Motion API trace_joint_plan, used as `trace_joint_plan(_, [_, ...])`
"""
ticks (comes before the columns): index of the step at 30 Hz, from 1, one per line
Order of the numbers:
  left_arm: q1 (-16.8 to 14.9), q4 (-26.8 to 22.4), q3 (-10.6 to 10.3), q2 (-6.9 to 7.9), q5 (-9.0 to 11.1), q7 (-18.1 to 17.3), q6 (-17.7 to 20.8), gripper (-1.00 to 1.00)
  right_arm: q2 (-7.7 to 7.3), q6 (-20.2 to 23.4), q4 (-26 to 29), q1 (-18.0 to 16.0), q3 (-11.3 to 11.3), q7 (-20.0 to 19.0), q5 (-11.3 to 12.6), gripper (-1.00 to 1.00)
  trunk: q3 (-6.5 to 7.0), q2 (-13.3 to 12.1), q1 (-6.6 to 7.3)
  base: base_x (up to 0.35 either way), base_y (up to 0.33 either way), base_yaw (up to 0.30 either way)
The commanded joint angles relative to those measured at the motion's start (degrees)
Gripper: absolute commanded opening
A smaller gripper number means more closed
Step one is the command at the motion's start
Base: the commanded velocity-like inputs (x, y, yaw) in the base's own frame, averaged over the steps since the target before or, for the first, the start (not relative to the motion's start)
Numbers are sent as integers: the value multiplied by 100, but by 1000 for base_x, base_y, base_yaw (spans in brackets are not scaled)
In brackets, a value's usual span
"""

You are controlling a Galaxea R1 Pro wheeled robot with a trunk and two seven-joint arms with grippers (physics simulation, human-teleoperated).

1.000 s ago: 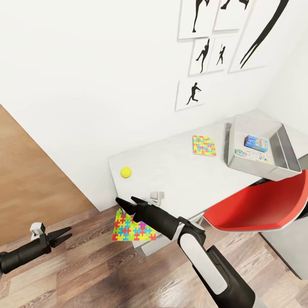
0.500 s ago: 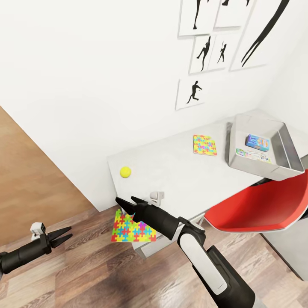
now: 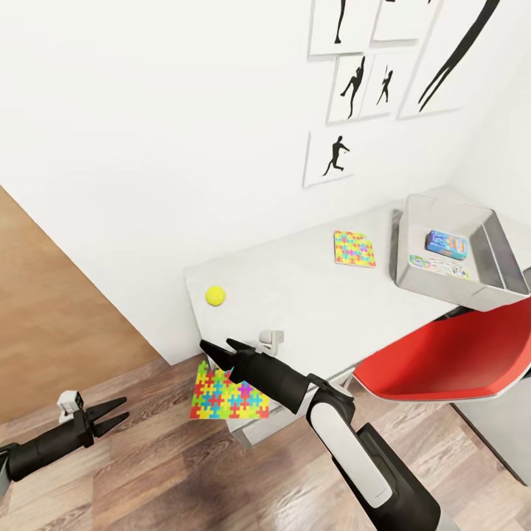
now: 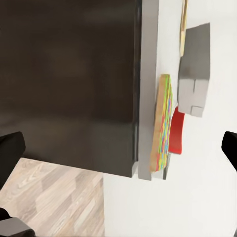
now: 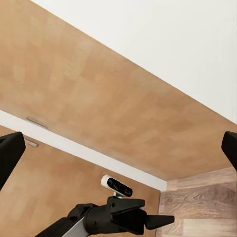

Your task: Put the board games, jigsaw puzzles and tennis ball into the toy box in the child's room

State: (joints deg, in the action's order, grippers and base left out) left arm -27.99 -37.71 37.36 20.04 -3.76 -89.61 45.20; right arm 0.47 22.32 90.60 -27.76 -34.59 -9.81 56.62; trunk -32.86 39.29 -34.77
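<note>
Our right gripper (image 3: 218, 349) hangs with its jaws spread, gripping nothing, just off the table's (image 3: 310, 302) near corner, above a jigsaw puzzle (image 3: 225, 391) on the table, jutting out over its edge. Our left gripper (image 3: 112, 414) is also spread and empty over open planks, well apart. On the table we see the tennis ball (image 3: 214, 296) near the left edge, a second puzzle (image 3: 354, 248), and the toy box (image 3: 413, 276) holding two board games (image 3: 445, 243). A red chair (image 3: 450, 354) crowds the front edge.

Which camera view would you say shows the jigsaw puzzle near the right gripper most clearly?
The head view: the jigsaw puzzle shows its full coloured face beside the right gripper. The left wrist view catches it edge-on, a thin strip.
</note>
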Motion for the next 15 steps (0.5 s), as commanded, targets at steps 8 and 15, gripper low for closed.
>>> trace_joint_plan(8, [-5, 49, 17, -11, -44, -39, 67, 100, -17, 27, 1, -3, 6, -3, 34, 100, -149, 328, -177, 0, 0, 0])
trace_joint_plan(15, [-5, 59, 17, -16, -46, -39, 94, 100, -17, 27, 1, -3, 9, -3, 34, 100, -275, 608, -331, 0, 0, 0])
